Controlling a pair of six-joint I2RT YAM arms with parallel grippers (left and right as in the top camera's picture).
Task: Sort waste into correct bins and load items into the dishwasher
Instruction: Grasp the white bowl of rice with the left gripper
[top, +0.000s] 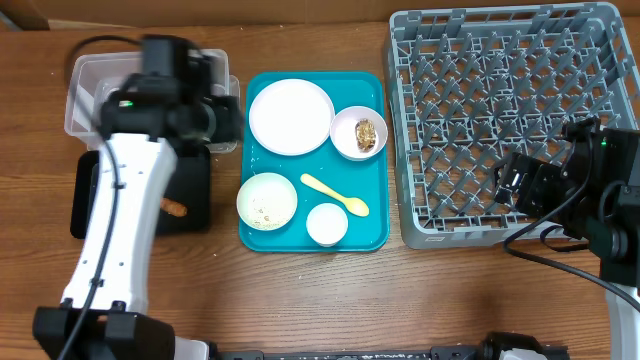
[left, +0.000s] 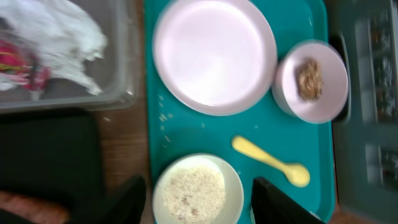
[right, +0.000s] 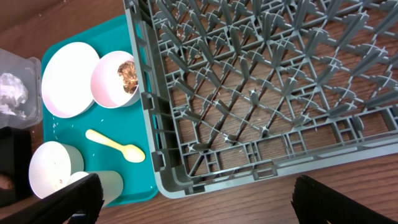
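My left gripper (top: 222, 118) is open and empty above the clear tub's (top: 85, 75) right edge. In the left wrist view its fingers (left: 199, 208) frame the bowl of rice grains (left: 198, 191). The tub holds the crumpled napkin (left: 62, 34) and the red foil wrapper (left: 18, 65). The sausage (top: 175, 208) lies on the black tray (top: 190, 200). The plate (top: 290, 115), the bowl (top: 350, 125) with the brown food lump (top: 366, 135), the rice bowl (top: 267, 200), the cup (top: 327, 224) and the yellow spoon (top: 335, 195) sit on the teal tray. My right gripper (top: 515, 180) is open and empty above the grey rack's (top: 500, 110) front edge (right: 205, 205).
The teal tray (top: 300, 240) lies between the bins on the left and the rack on the right. Loose rice grains dot the tray near the plate (left: 165, 118). The rack holds no dishes. Bare wooden table runs along the front.
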